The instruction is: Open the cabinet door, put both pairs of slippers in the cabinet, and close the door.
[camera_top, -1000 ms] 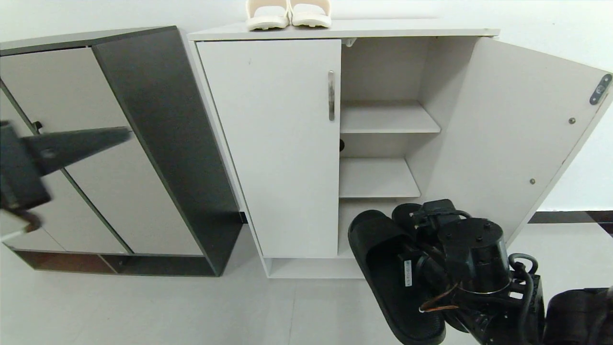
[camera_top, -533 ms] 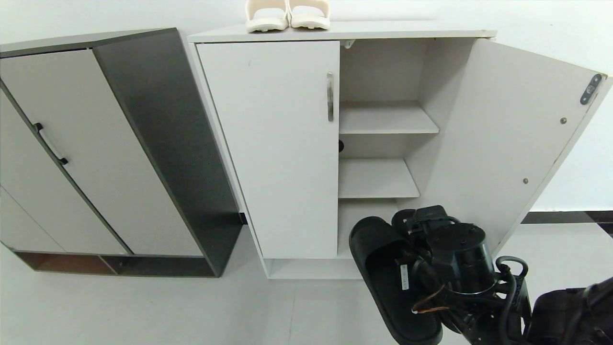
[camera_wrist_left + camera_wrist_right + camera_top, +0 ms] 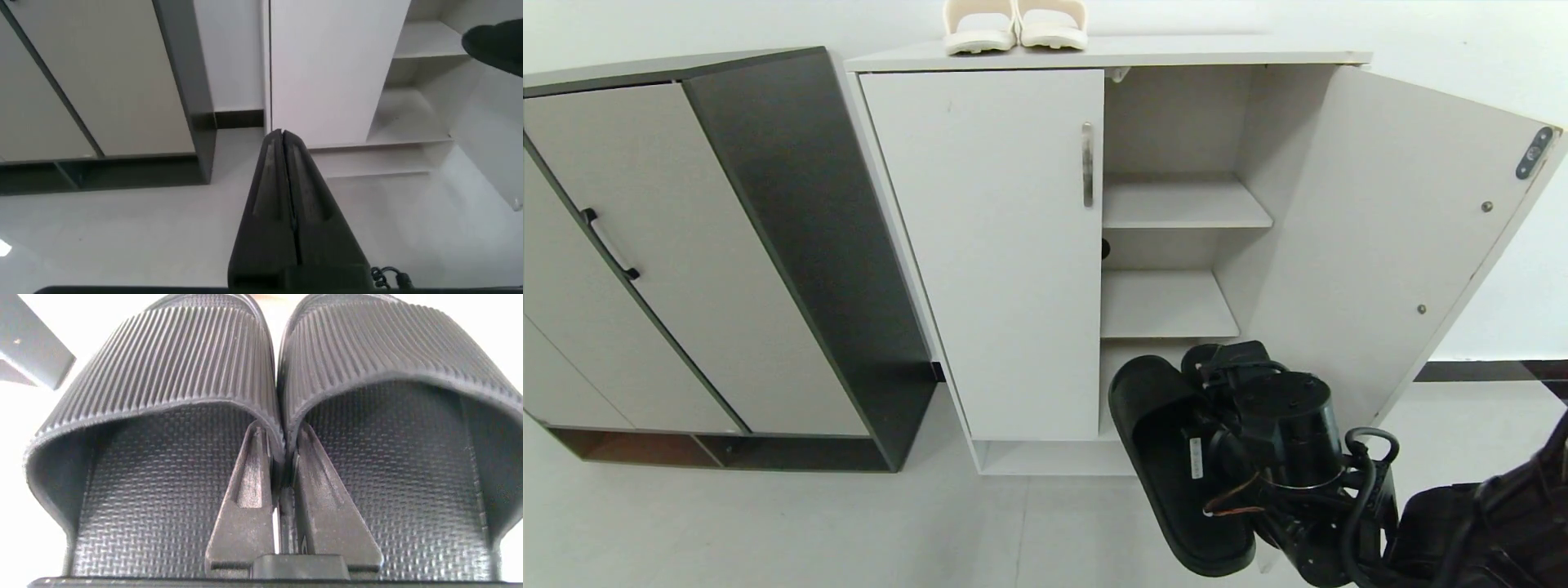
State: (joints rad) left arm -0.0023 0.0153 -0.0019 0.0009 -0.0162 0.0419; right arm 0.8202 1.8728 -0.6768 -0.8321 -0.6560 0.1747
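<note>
The right tool (image 3: pixel 282 437) is clamped on the touching inner walls of the black slippers (image 3: pixel 1172 457), so the pair carries as one. The open cabinet (image 3: pixel 1168 306) lies just ahead of it. The left tool (image 3: pixel 282 143), fingers together, holds nothing.

Black slippers (image 3: pixel 163 376): matt rubber, ribbed straps, cross-hatched footbeds. Cream slippers (image 3: pixel 980 24): smooth matt foam-like plastic. Cabinet (image 3: pixel 996 245): smooth matt white laminate; handle (image 3: pixel 1087 163) brushed metal. Neighbouring cabinet (image 3: pixel 809 229): matt dark grey side. Floor (image 3: pixel 768 531): pale, slight sheen.
</note>
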